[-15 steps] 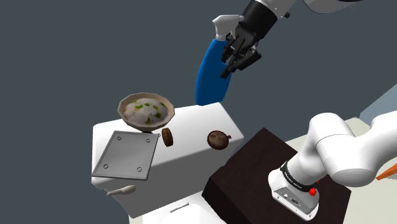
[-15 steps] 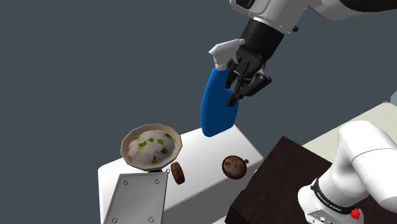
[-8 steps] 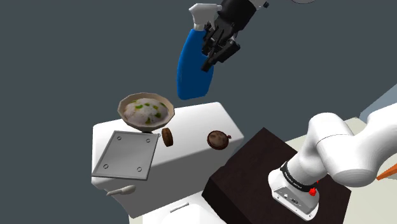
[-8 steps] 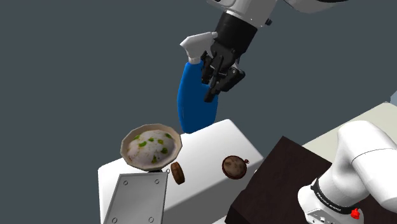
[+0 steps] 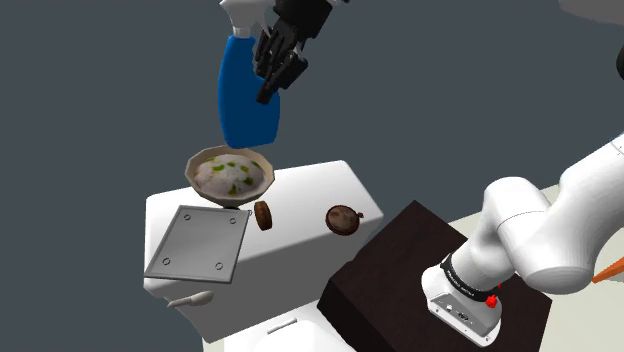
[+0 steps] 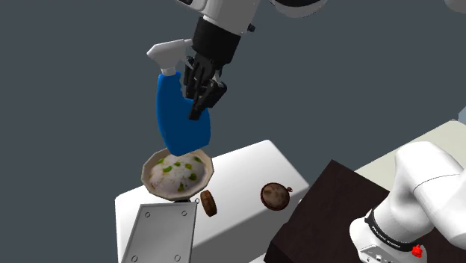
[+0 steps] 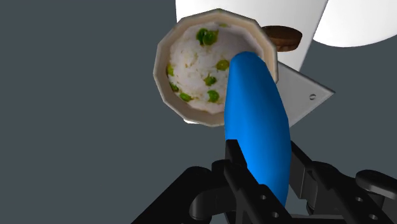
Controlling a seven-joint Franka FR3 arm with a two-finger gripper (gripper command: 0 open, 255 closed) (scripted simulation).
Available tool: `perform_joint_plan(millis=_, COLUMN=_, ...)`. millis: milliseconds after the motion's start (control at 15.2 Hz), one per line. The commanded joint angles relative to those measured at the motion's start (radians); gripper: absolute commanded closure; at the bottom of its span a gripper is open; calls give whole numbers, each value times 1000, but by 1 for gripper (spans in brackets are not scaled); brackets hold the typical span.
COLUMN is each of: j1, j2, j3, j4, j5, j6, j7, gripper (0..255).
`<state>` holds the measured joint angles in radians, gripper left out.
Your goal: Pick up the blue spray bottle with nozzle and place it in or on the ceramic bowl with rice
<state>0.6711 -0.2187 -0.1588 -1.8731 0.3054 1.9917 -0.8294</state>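
The gripper (image 5: pixel 280 65) is clamped on the bottle (image 5: pixel 248 100), with one black finger (image 7: pixel 234 156) on each side of the blue body, just below the white nozzle (image 6: pixel 168 54). The bottle hangs in the air with its base down and slightly tilted, touching no surface.

Task status:
- Pick-up: done. The bottle is off the top (image 5: pixel 310 195) and carried by the gripper alone.
- Transport: judged nearly done. In both exterior views the base hangs just above the bowl (image 5: pixel 268 172), apart from it. In the wrist view the base lies over the rice, off-centre toward the rim nearest the disc (image 5: pixel 264 215).
- Placement: not done. What is left is to lower the base into the rice, open the fingers and withdraw.

A small shift toward the bowl's middle may help before lowering (the wrist view looks along the bottle, so this offset is an estimate). The bottle is tall against the bowl, so it will probably lean on the rim once released.

Surface: the bowl sits near one edge of the white top and holds rice with green pieces. Close by lie:
- the small brown disc
- a round brown item (image 5: pixel 342 219)
- a grey plate (image 5: pixel 195 243) with four holes
- a pale spoon-like piece (image 5: pixel 190 299)

The dark stand (image 5: pixel 400 270) adjoins the top at the shoulder view's lower right.

Room: a plain grey backdrop lies behind the top. A strip of pale floor (image 5: pixel 600 160) shows at the shoulder view's right edge.
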Motion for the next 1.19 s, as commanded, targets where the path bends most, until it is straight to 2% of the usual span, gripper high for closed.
perform_joint_plan(millis=0, j1=7, j2=89, j3=0, j4=87, j5=13, j6=2, j7=3, gripper=255)
perform_joint_plan(millis=66, j1=9, j2=125, j3=-1, j4=126, j5=18, j6=-1, j7=4, gripper=255)
perform_joint_plan(millis=792, j1=12, j2=116, j3=3, j4=-36, j5=41, j6=147, j7=-45, gripper=255)
perform_joint_plan(millis=1122, j1=12, j2=116, j3=3, j4=-36, j5=41, j6=147, j7=-45, gripper=255)
